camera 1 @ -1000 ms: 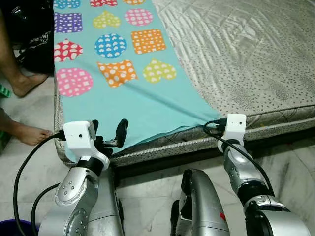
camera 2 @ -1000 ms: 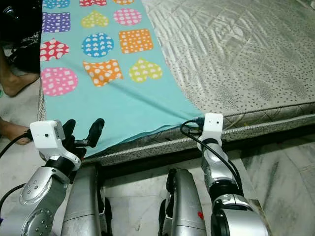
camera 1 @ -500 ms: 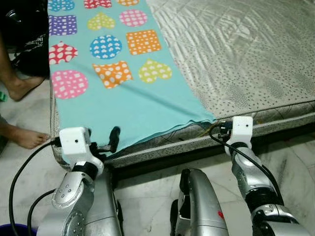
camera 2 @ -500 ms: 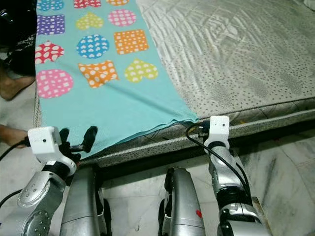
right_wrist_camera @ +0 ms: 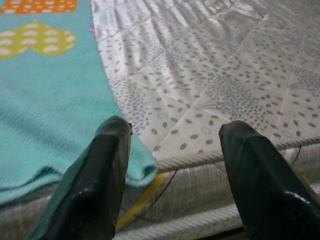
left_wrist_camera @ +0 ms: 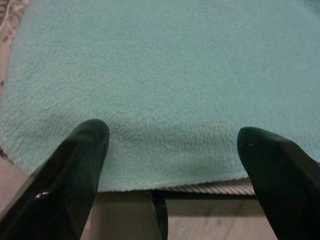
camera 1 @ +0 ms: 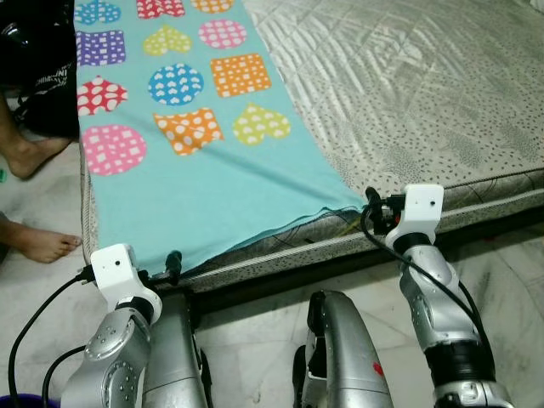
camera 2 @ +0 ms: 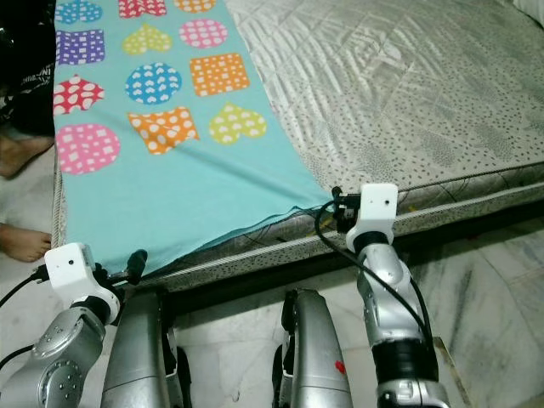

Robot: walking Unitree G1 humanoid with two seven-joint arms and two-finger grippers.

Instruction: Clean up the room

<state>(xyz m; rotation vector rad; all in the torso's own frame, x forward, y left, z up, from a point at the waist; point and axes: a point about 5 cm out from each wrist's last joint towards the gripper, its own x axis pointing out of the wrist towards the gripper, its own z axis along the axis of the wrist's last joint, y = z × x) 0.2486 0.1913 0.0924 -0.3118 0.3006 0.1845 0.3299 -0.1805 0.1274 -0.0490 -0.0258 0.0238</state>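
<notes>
While both grippers, left (left_wrist_camera: 172,150) and right (right_wrist_camera: 172,150), hover empty with jaws wide at the blanket (camera 1: 221,187) hem on the bed (camera 1: 442,93), closing early would miss the thin edge.

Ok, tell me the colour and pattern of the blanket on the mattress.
The blanket is turquoise, printed with colourful dotted hearts, circles and squares; the left eye view shows it best.

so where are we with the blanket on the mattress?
Not done yet: the teal fleece blanket with coloured shapes lies spread flat over the left strip of the grey spotted mattress. In hand: left gripper and right gripper, fingers open, sit at its two near corners, nothing grasped. Left: gripping and folding it.
</notes>
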